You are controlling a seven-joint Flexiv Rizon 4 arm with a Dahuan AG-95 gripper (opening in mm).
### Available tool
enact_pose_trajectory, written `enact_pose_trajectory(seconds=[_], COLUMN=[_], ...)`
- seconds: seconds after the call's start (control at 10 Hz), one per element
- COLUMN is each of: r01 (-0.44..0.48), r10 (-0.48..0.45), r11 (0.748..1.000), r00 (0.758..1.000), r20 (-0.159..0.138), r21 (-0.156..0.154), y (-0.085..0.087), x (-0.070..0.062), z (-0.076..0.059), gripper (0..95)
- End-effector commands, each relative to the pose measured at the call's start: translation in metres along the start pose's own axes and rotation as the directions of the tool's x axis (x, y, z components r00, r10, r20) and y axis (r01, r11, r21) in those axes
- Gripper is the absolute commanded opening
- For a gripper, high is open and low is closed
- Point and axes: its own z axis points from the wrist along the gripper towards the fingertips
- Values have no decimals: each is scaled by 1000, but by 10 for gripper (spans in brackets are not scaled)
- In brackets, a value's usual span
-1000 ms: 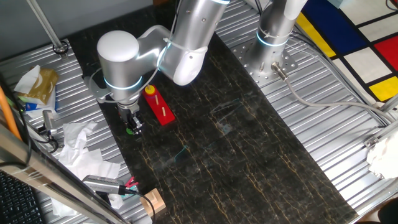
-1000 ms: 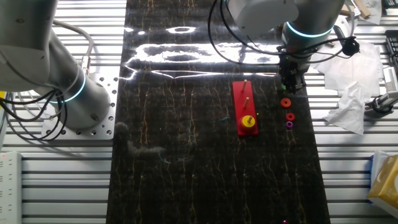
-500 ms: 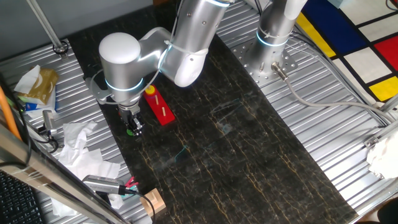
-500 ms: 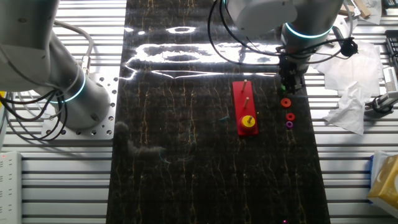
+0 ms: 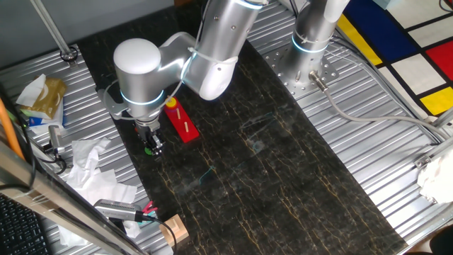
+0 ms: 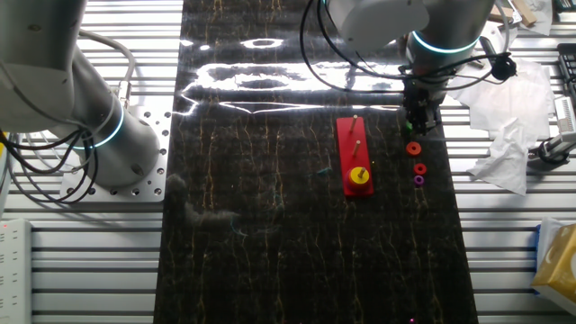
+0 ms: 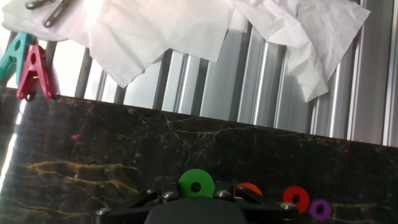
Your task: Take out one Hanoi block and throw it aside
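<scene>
Evidently the jaws (image 7: 196, 198) pinch a flat green ring, the Hanoi block (image 7: 196, 184), over glossy veined marble (image 7: 93, 143).

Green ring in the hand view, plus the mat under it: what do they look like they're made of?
Green ring: probably plastic or painted wood, going by its flat, even color with no visible grain; can't settle which. Mat: dark marble-patterned surface with gold veins, and glossy, since the other fixed view shows bright glare on it. Whether stone or a printed sheet is unclear.
</scene>
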Motion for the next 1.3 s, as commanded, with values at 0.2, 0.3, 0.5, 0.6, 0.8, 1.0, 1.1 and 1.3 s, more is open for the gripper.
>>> enact_pose_trajectory(seconds=[0.2,0.3,0.5,0.6,0.8,1.0,1.1,1.3], r01=[-1,0,0,-2,-5,-4,-4,-6], r10=[1,0,0,2,5,4,4,6], r11=[1000,1000,1000,1000,1000,1000,1000,1000], r00=[1000,1000,1000,1000,1000,1000,1000,1000], r20=[6,6,8,12,15,16,17,18], r21=[0,1,1,1,1,0,-1,-2], y=[-1,-1,-2,-3,-3,-3,-3,-3], x=[2,3,5,6,6,6,6,6], z=[1,2,3,4,5,6,6,6], gripper=[0,0,0,0,0,0,190,190])
